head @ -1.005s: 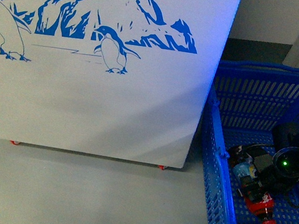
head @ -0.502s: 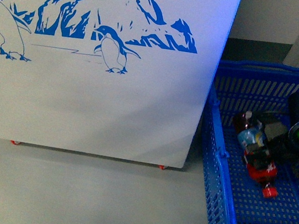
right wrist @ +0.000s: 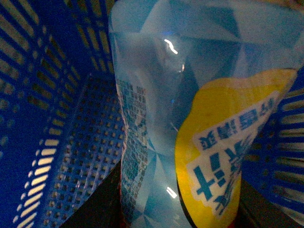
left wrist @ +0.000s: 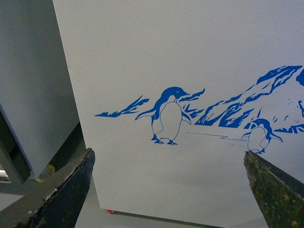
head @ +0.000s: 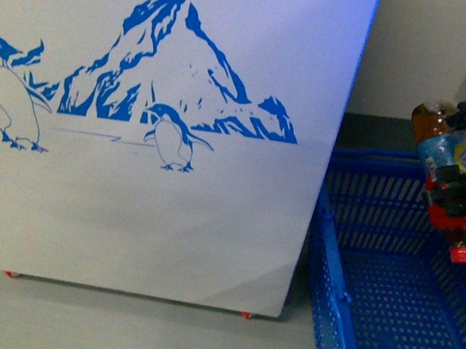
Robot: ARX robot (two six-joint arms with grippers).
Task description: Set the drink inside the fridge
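Note:
The fridge [head: 149,215] is a white chest cooler with a blue penguin-and-mountain drawing and small red wheels; its side fills the left of the front view and most of the left wrist view [left wrist: 190,61]. My right gripper [head: 461,185] is shut on the drink bottle [head: 445,161], held cap-down above the blue basket [head: 388,309]. The bottle has amber liquid, a blue and yellow label and a red cap [head: 463,254]. In the right wrist view its label [right wrist: 190,118] fills the frame. My left gripper [left wrist: 168,190] is open and empty, facing the fridge's side.
The blue plastic basket stands on the floor right of the fridge, its mesh also in the right wrist view [right wrist: 57,118]. A grey cabinet [left wrist: 28,85] stands beside the fridge in the left wrist view. Grey floor [head: 107,330] lies in front.
My right gripper has lifted the drink bottle out of the blue basket, up and to the right. The front view has tilted upward, so the fridge drawing sits lower in the picture.

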